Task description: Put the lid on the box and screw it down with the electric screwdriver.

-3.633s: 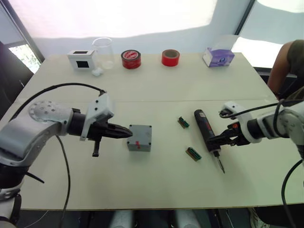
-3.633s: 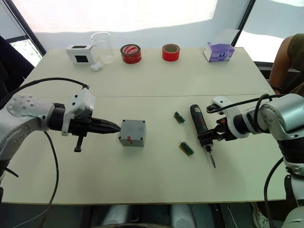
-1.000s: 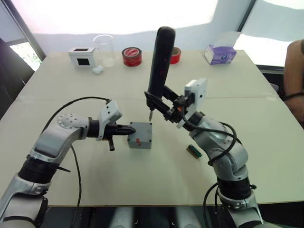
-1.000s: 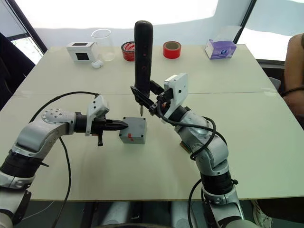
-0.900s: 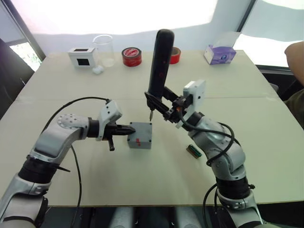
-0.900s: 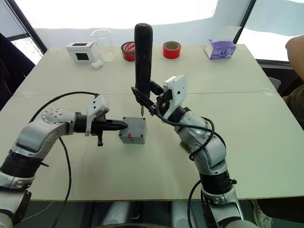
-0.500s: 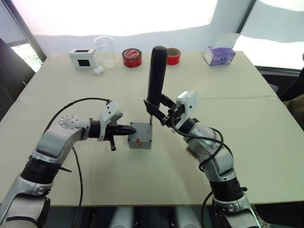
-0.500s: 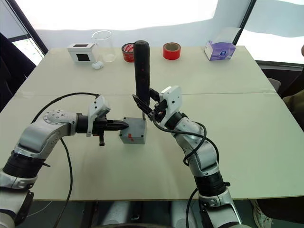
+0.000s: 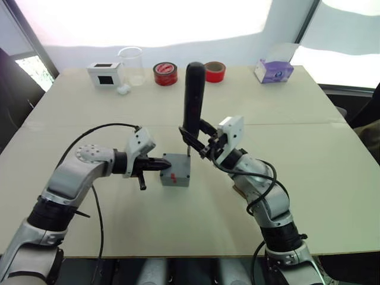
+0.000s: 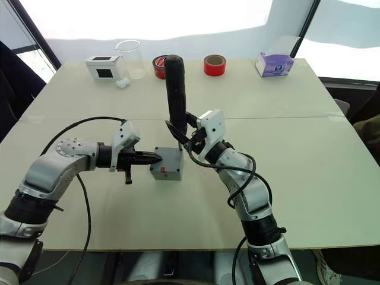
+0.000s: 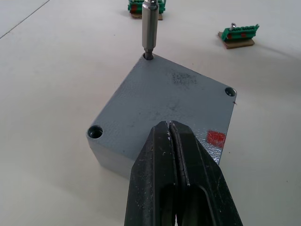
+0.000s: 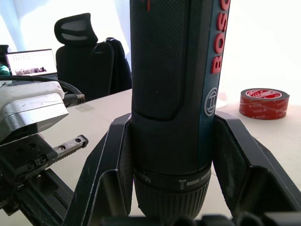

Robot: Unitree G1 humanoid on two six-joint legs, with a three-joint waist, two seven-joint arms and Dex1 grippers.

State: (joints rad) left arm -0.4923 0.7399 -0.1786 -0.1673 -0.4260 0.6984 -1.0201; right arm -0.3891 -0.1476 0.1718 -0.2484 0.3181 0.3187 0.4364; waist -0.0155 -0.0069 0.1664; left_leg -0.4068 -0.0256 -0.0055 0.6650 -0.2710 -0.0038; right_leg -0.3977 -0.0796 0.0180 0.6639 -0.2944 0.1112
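Grey square box [image 9: 176, 170], with its flat grey lid [image 11: 165, 106] already seated on top, sits near the middle of the pale table [image 9: 178, 231], a small red mark on its near side. Left tool [image 9: 163, 164] has its two black fingers [image 11: 160, 174] pressed together, empty, their tips at the box's left side; the left wrist view looks over these closed tips across the lid, though actual contact cannot be confirmed. Right tool [image 10: 181, 141] pinches the long black cylindrical electric screwdriver [image 9: 192, 101] near its lower end, holding it upright above the box's far corner. The left wrist view shows what the head views blur: the thin metal bit [image 11: 150, 29] stands in the lid's far corner screw hole, while two other corner holes are empty. The right wrist view shows the spread fingers [image 12: 236, 155] flanking the screwdriver's textured barrel and red lettering. To the right of the box lie two green connector blocks [image 11: 239, 34]; farther back stand a white box with a black window [image 9: 104, 75], a clear beaker [image 9: 130, 64], two red tape rolls [image 9: 164, 73] and a purple tissue pack [image 9: 272, 70].
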